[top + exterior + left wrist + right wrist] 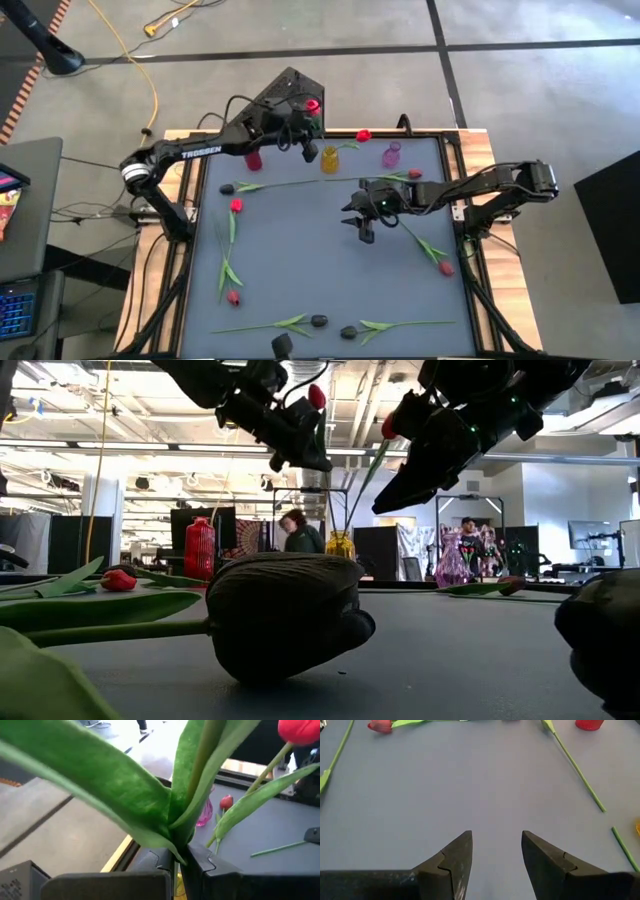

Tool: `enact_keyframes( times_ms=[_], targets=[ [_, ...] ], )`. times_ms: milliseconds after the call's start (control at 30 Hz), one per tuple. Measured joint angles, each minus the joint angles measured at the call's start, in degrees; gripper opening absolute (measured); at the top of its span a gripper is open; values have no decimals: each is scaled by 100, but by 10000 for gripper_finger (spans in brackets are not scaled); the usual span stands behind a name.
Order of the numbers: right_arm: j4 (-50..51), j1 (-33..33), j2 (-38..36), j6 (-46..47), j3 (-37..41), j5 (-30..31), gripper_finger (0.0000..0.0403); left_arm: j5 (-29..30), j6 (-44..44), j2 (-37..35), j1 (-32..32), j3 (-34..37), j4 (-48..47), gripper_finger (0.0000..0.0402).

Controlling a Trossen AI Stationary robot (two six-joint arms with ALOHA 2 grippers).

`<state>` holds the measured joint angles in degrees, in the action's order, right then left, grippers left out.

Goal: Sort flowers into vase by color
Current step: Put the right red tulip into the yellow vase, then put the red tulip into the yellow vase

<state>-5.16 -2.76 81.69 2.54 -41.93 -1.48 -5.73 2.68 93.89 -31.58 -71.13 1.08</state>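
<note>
A red tulip (313,105) is clamped by its stem in the left jaws (306,128), largely hidden by leaves; the right jaws (496,857) are held partly open, empty, over bare surface (470,785).

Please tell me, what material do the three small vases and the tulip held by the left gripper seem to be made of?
The red vase, yellow vase and pink vase look like tinted glass or clear plastic: light passes through them in the low view.

The tulip shut in the left gripper seems artificial, probably fabric or plastic: its leaves are smooth, evenly green and slightly glossy.
</note>
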Motion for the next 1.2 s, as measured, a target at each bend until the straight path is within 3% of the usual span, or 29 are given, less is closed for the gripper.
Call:
enact_keyframes(
  times_ms=[267, 500, 667, 800, 1000, 1200],
  targets=[
    [-83, 0, 0, 48, 0, 0, 195, -459, -321, 7, -129, 0, -164, 9],
    [-89, -7, 0, 108, 0, 0, 195, -599, -68, -7, -115, -59, -563, 98],
    [-89, -62, 0, 110, 0, 0, 195, -544, 270, -10, -115, -553, -1530, 164],
    [-85, -160, 0, 112, 0, 0, 195, -436, 491, -11, -115, -1062, -2615, 194],
    [263, -306, -175, 213, 0, 0, 195, -247, 707, -13, -115, -1783, -4611, 200],
    [641, -299, -591, 402, 0, 2, 195, -233, 656, -17, -109, -2037, -6199, 200]
  ],
)
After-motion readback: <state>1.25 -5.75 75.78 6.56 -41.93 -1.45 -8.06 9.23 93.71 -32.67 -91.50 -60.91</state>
